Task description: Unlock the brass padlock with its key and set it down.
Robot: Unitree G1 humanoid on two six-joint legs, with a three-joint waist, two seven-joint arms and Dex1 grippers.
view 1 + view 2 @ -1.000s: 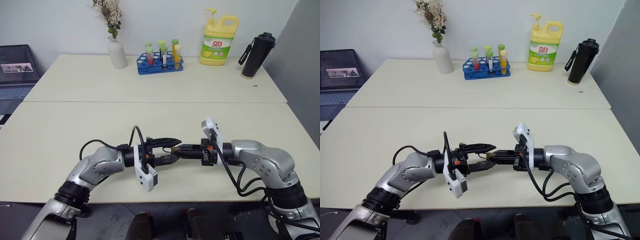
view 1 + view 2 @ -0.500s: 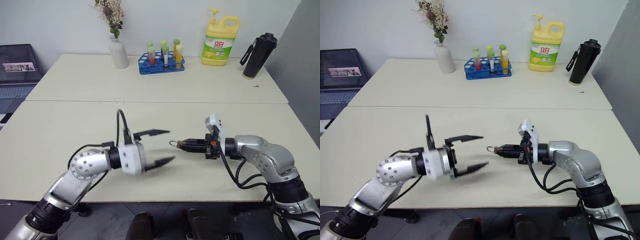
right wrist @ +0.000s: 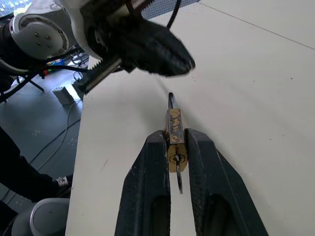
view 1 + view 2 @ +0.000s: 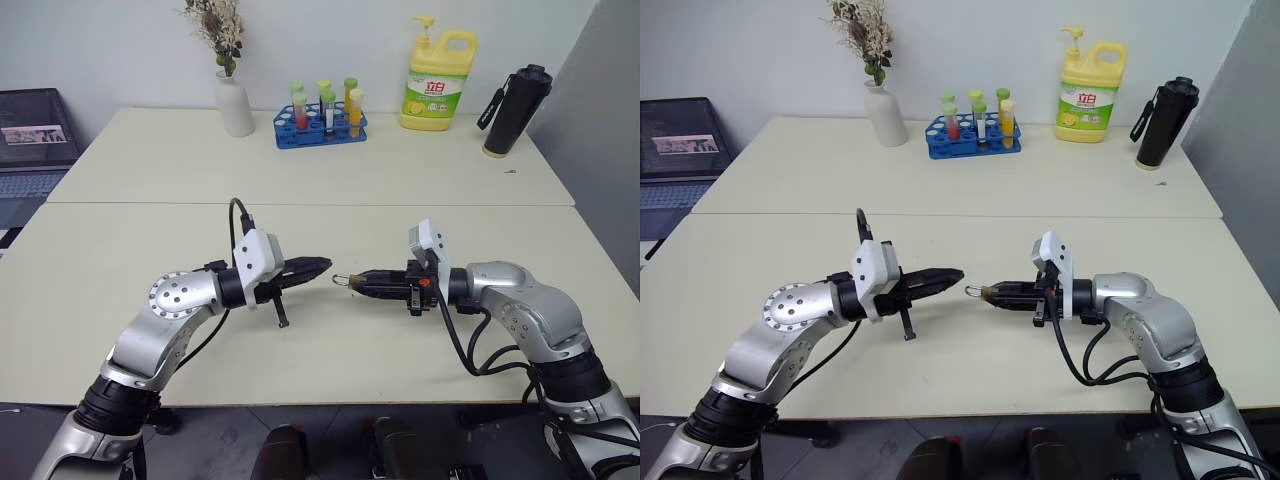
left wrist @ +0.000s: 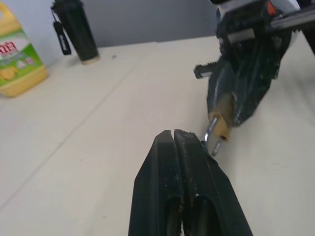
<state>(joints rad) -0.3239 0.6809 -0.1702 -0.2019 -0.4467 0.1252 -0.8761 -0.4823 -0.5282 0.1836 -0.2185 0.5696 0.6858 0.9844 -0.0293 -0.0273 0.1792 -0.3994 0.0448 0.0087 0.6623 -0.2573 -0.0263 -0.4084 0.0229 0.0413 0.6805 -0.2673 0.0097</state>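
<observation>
The brass padlock (image 3: 174, 129) sits pinched between the fingers of my right gripper (image 4: 360, 281), which is shut on it and held level above the table (image 4: 120, 250). Its silver shackle (image 4: 342, 281) points toward my left gripper. A thin metal sliver, the key (image 3: 179, 183) as far as I can tell, sticks out of the keyhole end between the fingers. My left gripper (image 4: 322, 265) is shut with nothing in it. Its tip hangs a short way from the shackle (image 5: 212, 140), level with it, and they do not touch.
Along the far edge of the table stand a white vase (image 4: 236, 105), a blue rack of test tubes (image 4: 322, 125), a yellow detergent bottle (image 4: 438, 85) and a black bottle (image 4: 512, 110). A laptop (image 4: 35, 140) lies off to the left.
My left gripper, open around the right gripper's tip a second ago, has pulled back to the left, rolled over and shut empty. The right gripper still holds the padlock.
</observation>
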